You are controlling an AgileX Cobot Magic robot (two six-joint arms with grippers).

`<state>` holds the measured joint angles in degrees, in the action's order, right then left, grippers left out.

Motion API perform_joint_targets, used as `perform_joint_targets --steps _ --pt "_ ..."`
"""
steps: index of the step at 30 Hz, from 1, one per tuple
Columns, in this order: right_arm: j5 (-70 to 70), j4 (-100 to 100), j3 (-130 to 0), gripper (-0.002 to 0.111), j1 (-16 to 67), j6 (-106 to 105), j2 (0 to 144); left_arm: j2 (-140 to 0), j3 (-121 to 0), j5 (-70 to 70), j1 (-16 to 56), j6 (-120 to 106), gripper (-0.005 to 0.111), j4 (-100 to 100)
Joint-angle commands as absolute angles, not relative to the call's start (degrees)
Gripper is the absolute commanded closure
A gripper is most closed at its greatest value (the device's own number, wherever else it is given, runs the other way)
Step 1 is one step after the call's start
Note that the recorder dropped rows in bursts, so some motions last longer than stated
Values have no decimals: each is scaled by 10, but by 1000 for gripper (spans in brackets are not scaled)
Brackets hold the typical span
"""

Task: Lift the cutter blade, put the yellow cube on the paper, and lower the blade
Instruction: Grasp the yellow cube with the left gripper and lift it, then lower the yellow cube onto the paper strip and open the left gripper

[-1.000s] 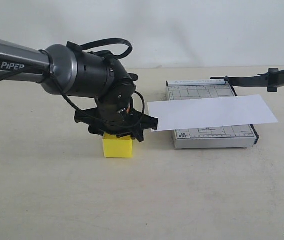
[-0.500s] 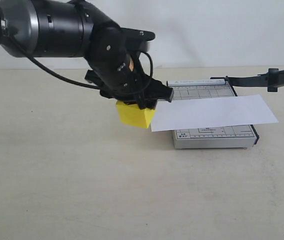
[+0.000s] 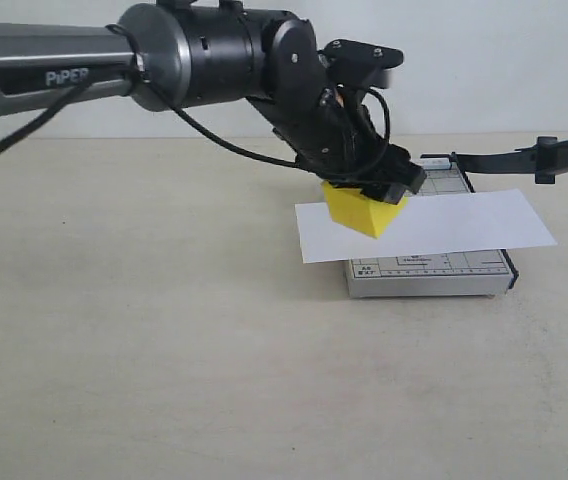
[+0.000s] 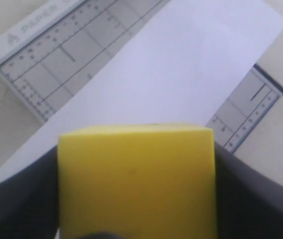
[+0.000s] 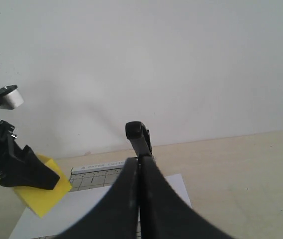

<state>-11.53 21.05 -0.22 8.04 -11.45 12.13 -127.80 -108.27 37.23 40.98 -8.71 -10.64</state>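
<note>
My left gripper [image 3: 369, 190] is shut on the yellow cube [image 3: 364, 212], which hangs tilted just above the left part of the paper [image 3: 464, 225]. In the left wrist view the cube [image 4: 136, 179] fills the space between the dark fingers [image 4: 261, 199], with the paper [image 4: 171, 69] beneath it. The white strip lies across the grey trimmer base [image 3: 434, 270]. The cutter blade [image 3: 494, 159] is raised off the base and reaches right. My right gripper [image 5: 139, 169] is shut on it, and the blade's black end [image 5: 137, 135] sticks out past the fingertips. The blade's handle [image 3: 548, 160] shows at the right edge.
The left arm [image 3: 204, 55] stretches in from the upper left, high over the beige tabletop [image 3: 164, 340]. A plain white wall stands behind. The trimmer sits right of centre, and the paper overhangs both of its sides.
My left gripper has lifted the yellow cube off the table and carried it right and upward, to above the paper's left part. Blade, paper and right gripper have not moved.
</note>
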Motion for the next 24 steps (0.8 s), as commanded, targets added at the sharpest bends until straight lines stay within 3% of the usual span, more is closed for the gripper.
perform_joint_targets --steps 1,7,24 --pt "-116 207 0 108 79 -115 118 -1312 -1150 368 438 -186 102 -131" --pt "-116 207 0 108 79 -115 118 -1336 -1169 320 454 -375 102 -131" --pt "-116 207 0 108 79 -115 118 -1369 -1169 280 453 -386 102 -83"
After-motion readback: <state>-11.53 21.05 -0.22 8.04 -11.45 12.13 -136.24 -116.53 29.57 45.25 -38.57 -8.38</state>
